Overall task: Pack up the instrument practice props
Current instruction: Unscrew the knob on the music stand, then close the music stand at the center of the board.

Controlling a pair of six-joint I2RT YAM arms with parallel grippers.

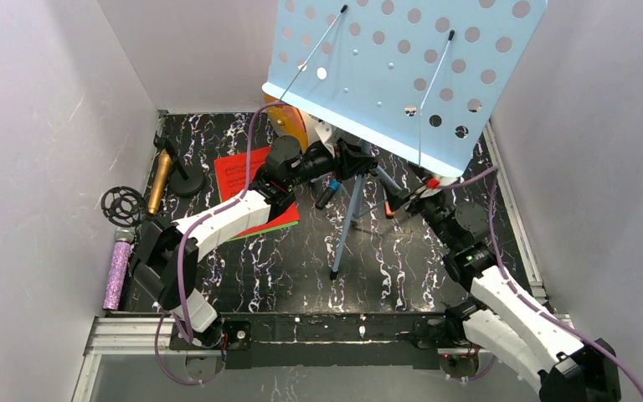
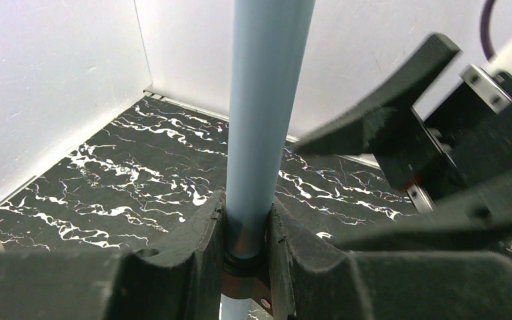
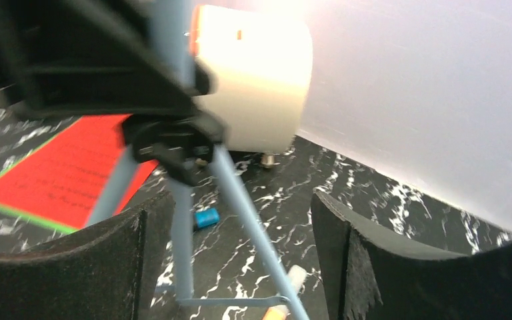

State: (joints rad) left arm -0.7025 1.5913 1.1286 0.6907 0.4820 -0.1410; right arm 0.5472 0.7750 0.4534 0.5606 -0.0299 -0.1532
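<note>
At the middle of the black marbled table [image 1: 285, 268], the music stand [image 1: 402, 59] is being held upright. Its round pale-blue pole [image 2: 263, 100] is being pinched between the black padded jaws of the left gripper [image 2: 247, 227], just above a dark collar. The stand's wide desk, pale blue and punched with rows of round holes, is being carried tilted high over the table, with two thin wire page-holders lying across its face. Slim pale-blue legs are being spread below it, one reaching toward the near edge. The right gripper [image 3: 240, 267] is being held beside those legs on the right, its jaws spread wide, with one slanting leg passing between them clear of both pads. Left of the stand, a red sheet [image 1: 247, 180] printed with dark lines is lying flat on a green sheet [image 1: 280, 224], of which only a narrow edge is being shown. Farther left, a gold microphone [image 1: 161, 180] is lying beside a black mic base [image 1: 186, 180] with a round foot. A glittery purple microphone [image 1: 118, 272] with a silver head is lying along the left wall. Behind the stand, a round cream-and-orange cabinet [image 1: 289, 126] is being partly hidden by the desk.
</note>
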